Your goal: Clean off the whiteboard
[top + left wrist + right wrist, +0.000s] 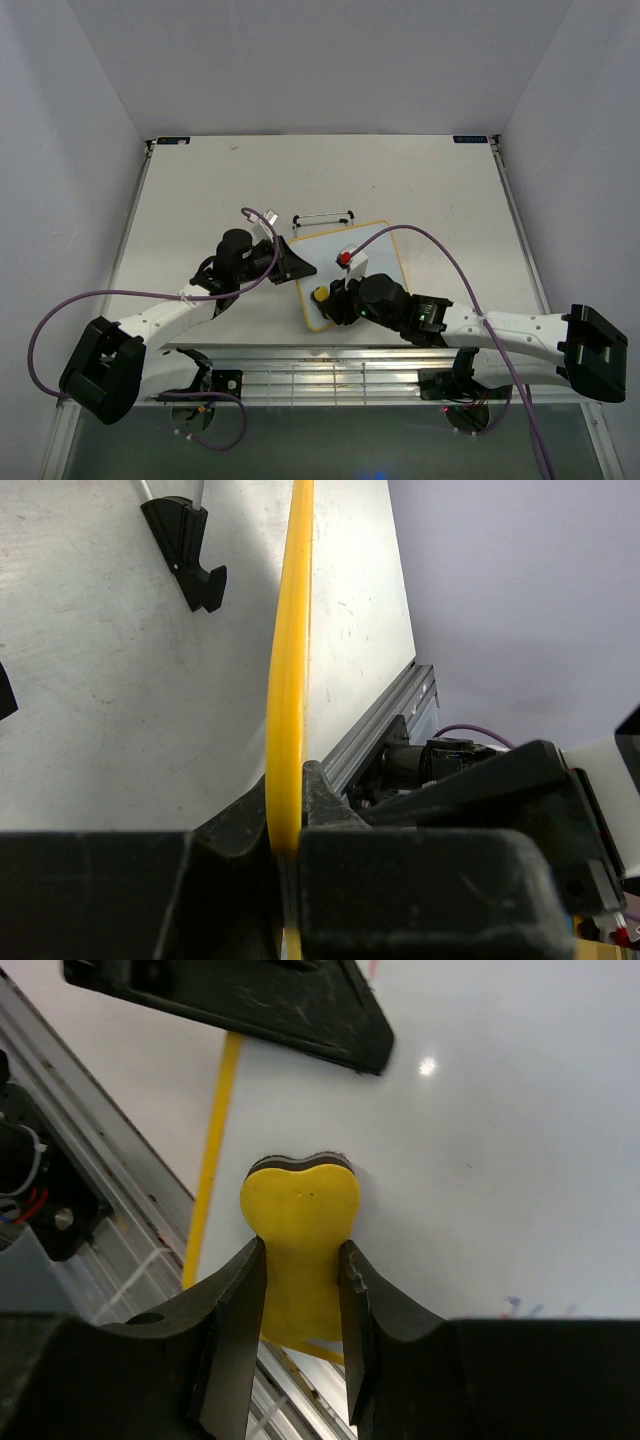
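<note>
The whiteboard (pixel 326 250), white with a thin yellow frame, is held up off the table. My left gripper (pixel 297 268) is shut on its left edge; in the left wrist view the yellow frame (pixel 288 680) runs up from between the closed jaws (pixel 285 840). My right gripper (pixel 330 298) is shut on a small yellow sponge eraser (pixel 321 295) at the board's near left corner. In the right wrist view the eraser (pixel 300 1220) sits pinched between the fingers (pixel 300 1260), pressed on the white surface (pixel 480 1140). Faint marks (pixel 540 1308) remain at the lower right.
The black wire stand (pixel 324 217) stands behind the board; its foot (pixel 190 550) shows in the left wrist view. The table's metal front rail (pixel 330 375) is close.
</note>
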Robot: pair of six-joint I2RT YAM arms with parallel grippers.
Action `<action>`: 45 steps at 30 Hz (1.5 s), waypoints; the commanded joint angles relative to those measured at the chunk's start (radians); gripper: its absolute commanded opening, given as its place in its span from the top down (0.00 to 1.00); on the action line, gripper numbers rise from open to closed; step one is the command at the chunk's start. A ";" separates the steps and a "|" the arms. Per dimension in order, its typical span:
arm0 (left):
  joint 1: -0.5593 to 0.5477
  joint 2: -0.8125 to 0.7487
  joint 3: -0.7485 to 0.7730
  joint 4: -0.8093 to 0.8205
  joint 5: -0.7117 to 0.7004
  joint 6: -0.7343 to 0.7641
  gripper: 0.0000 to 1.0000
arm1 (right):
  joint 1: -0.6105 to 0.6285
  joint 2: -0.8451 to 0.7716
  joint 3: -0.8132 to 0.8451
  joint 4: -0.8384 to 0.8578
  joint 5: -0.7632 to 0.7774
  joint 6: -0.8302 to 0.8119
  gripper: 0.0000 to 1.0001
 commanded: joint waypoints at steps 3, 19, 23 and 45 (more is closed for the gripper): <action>-0.021 -0.003 0.048 0.128 0.084 -0.084 1.00 | 0.015 0.049 -0.029 0.088 -0.070 0.039 0.92; -0.021 0.003 0.060 0.082 0.100 -0.035 1.00 | -0.406 -0.112 -0.155 -0.278 -0.104 -0.037 0.92; -0.021 0.006 0.057 0.081 0.090 -0.046 1.00 | -0.301 -0.124 -0.130 -0.142 -0.238 -0.004 0.92; -0.021 0.015 0.051 0.081 0.073 -0.064 1.00 | -0.012 0.129 0.103 -0.094 0.024 0.024 0.92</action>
